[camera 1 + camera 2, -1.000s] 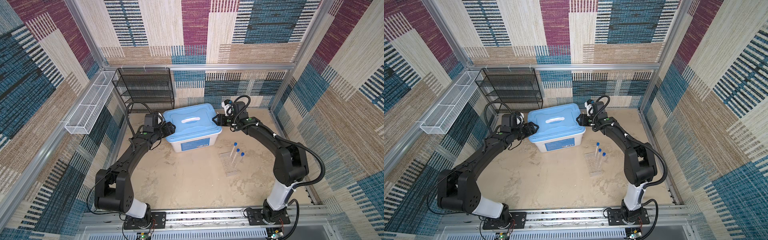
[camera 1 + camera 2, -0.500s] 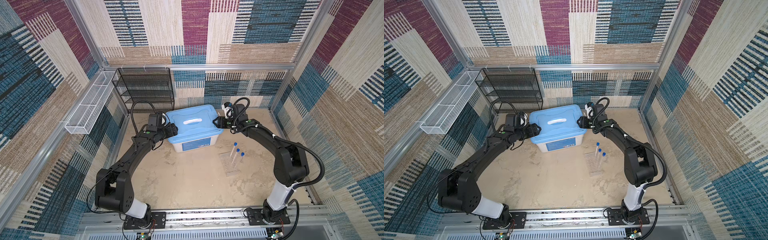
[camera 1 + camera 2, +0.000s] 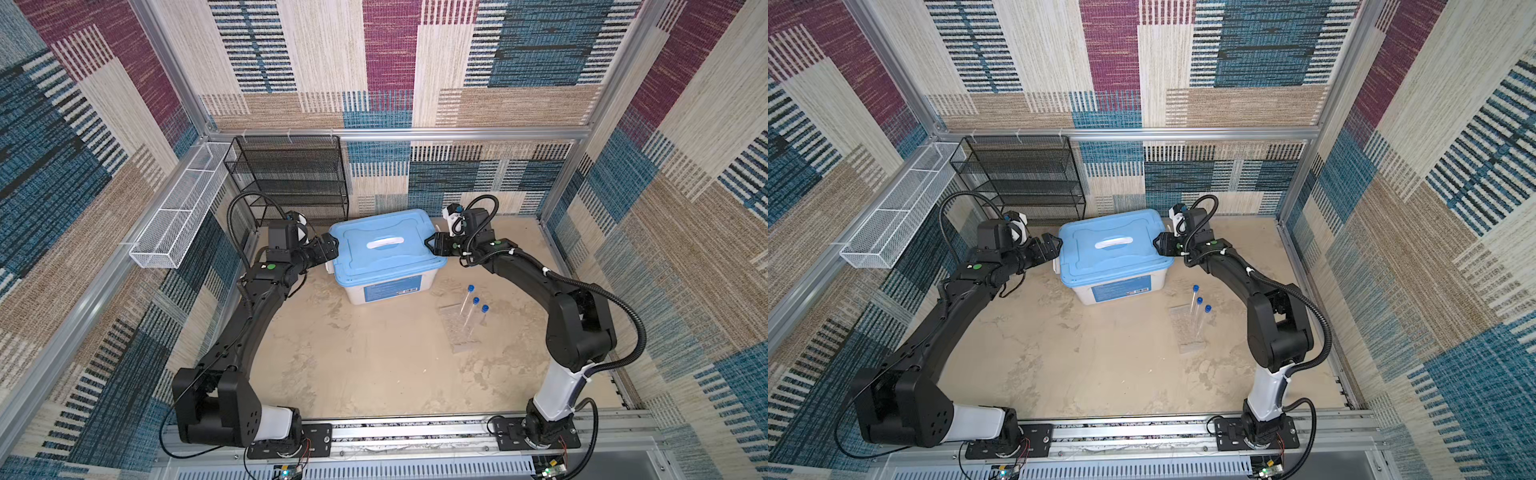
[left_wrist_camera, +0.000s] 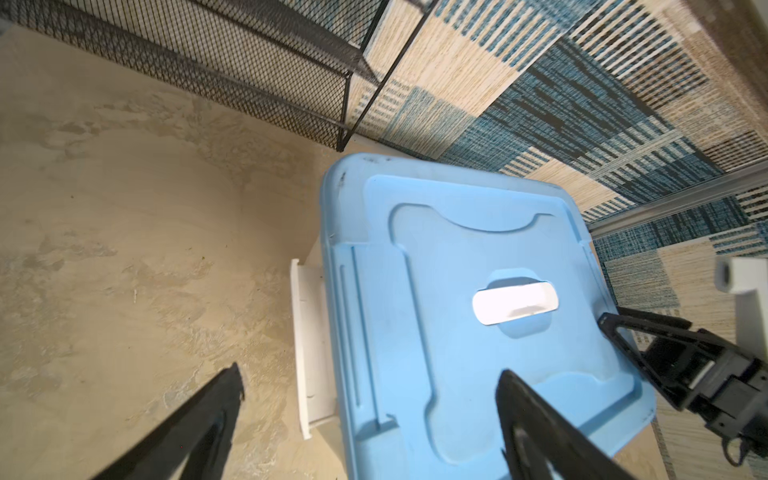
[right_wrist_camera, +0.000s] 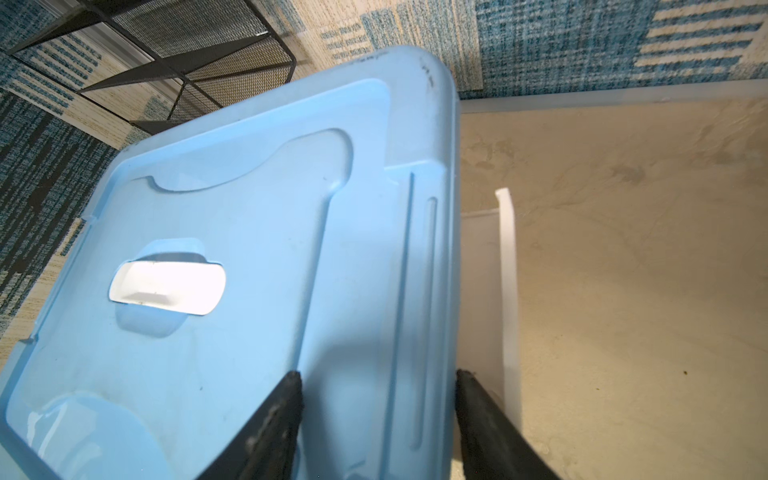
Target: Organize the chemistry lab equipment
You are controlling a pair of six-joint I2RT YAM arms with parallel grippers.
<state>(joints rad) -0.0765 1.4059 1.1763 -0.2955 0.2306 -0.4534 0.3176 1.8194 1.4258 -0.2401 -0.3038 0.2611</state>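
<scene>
left gripper (image 4: pixel 370 372): jaws spread wide, nothing in them. one finger hangs over the blue lid (image 4: pixel 415 311), the other over bare floor, so it straddles the bin's left-arm-side edge w/o gripping, afaict.
right gripper (image 5: pixel 378 374): half closed and looks to be straddling the lid's rim, not gripping it yet, on the opposite side of the bin. one tip sits on top, the other at the outer edge. prob there to steady or lift the lid.
bin (image 3: pixel 355 291): lid's on. white side latch (image 4: pixel 309 345) sticks out, so maybe unclipped.
tubes (image 3: pixel 471 309): three blue-capped ones standing in the clear rack (image 3: pixel 457 336), near the bin on its right-arm side, toward the front, not touching it. sorted already imo.
other gear: bowls, pipettes, rod not in view. could be inside the bin, can't tell.
shelf (image 3: pixel 291 178): black mesh, just behind the bin.
next: you prob want both grippers on the lid before lifting, else it tips.
</scene>
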